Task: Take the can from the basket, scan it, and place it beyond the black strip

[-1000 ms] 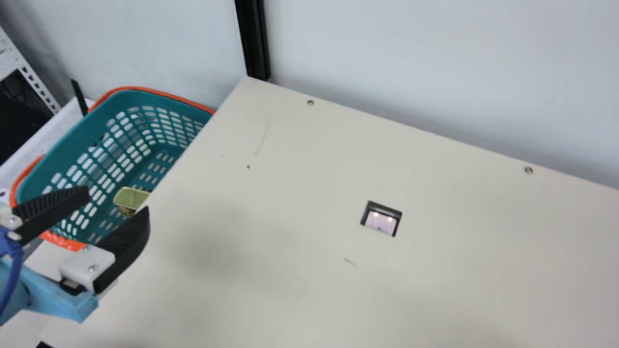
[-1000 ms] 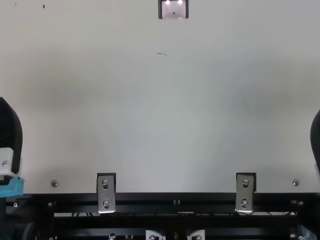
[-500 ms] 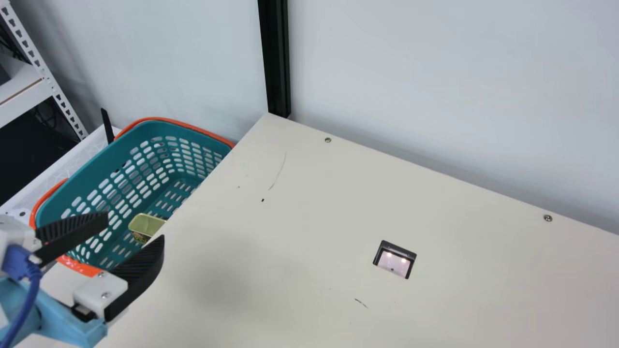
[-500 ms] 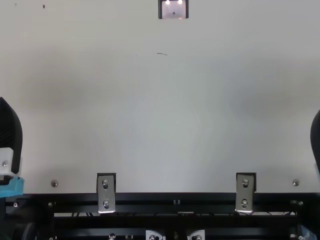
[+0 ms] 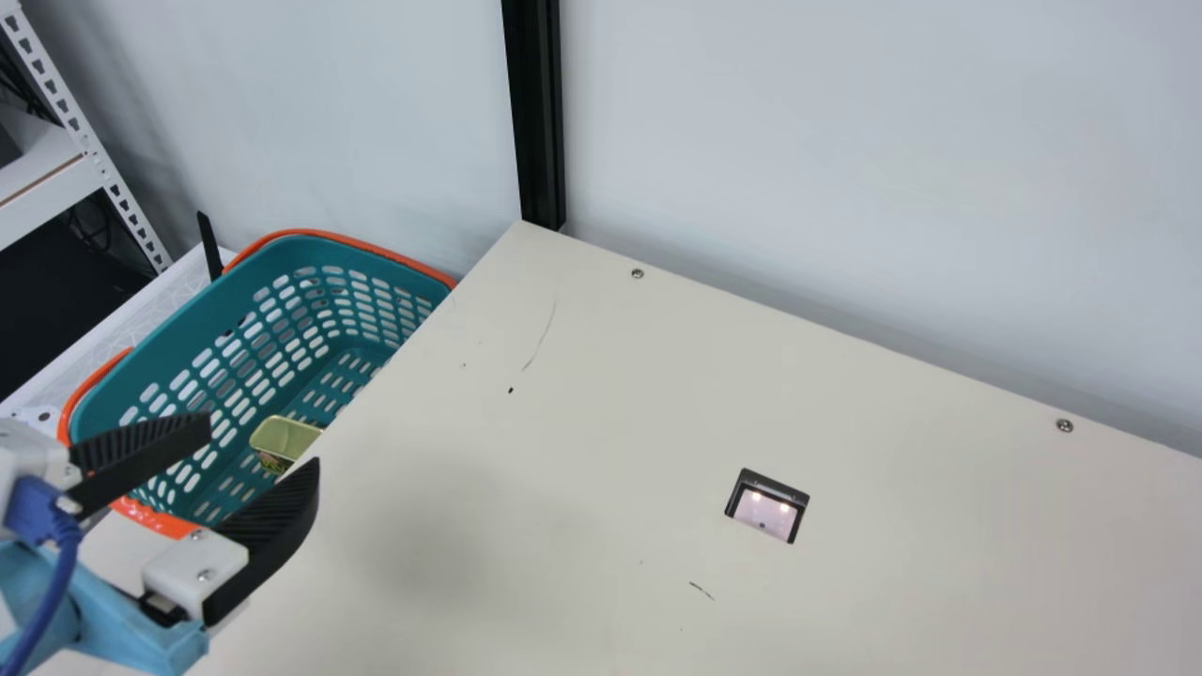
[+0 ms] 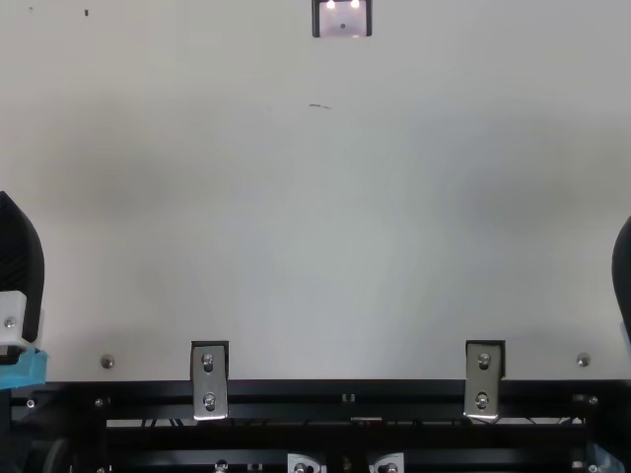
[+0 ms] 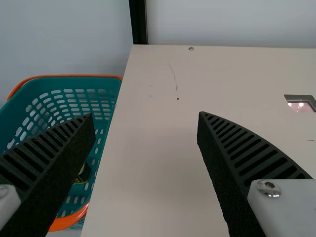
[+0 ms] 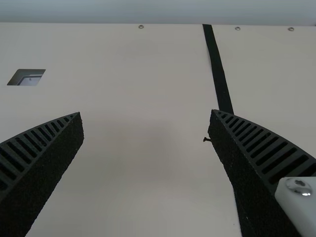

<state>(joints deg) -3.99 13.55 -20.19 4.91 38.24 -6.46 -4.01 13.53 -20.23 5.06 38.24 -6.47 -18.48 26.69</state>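
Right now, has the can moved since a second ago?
No: in the main view, the can sits at the same spot in the basket, beside the table.

Clearances, directions from each view's centre, 12 o'clock uppermost. Main view: the flat cream bench gives open passage from the centre to 6 o'clock. A tall black metal post blocks its far corner between 11 and 12; a pale upright wall bounds the far edge through 1 and 2. At 9, the perforated teal plastic basket is open-topped, one side hidden by the bench edge. The left end effector, fingers parted, occupies 8 to 9. Top view: silver metal brackets line the edge at 7 and 4 to 5.
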